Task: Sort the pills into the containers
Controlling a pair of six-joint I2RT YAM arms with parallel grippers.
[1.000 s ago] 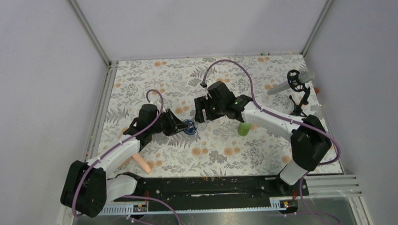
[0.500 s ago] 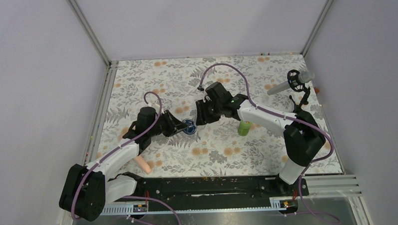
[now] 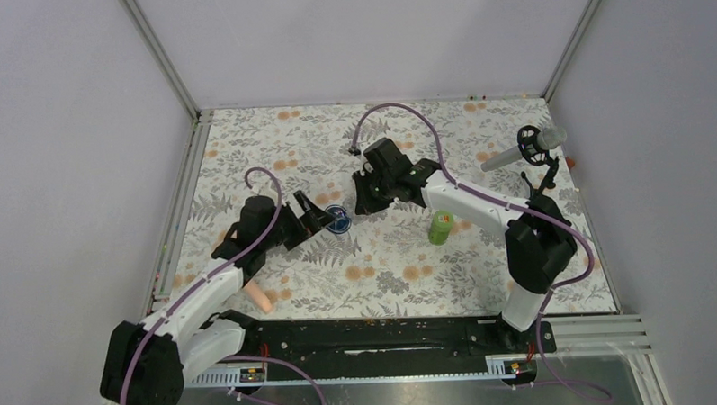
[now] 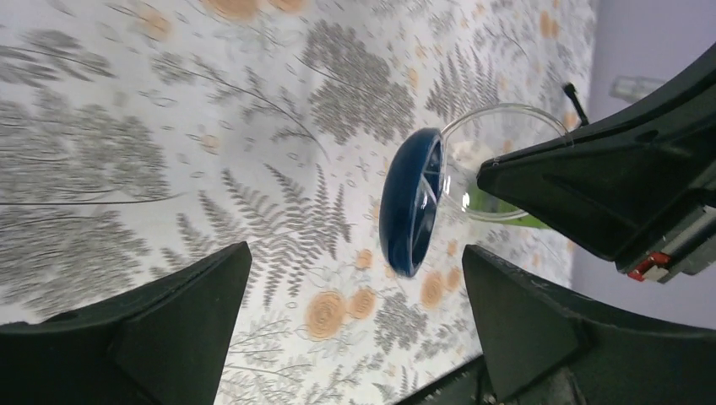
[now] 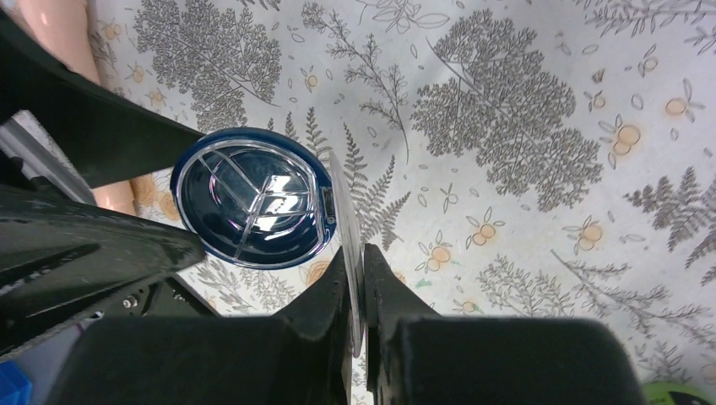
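The round dark-blue jar [image 5: 252, 197] was faced by the spread left claw [image 4: 355, 253], a thin clear lid [image 5: 344, 207] pinched beside it by the right claw [image 5: 356, 253].

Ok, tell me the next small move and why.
Probably the right gripper should keep hold of the clear lid it pinches while the left gripper backs away from the dark-blue jar. The lid stands on edge at the jar's rim, and the left gripper is open, not steadying the jar.
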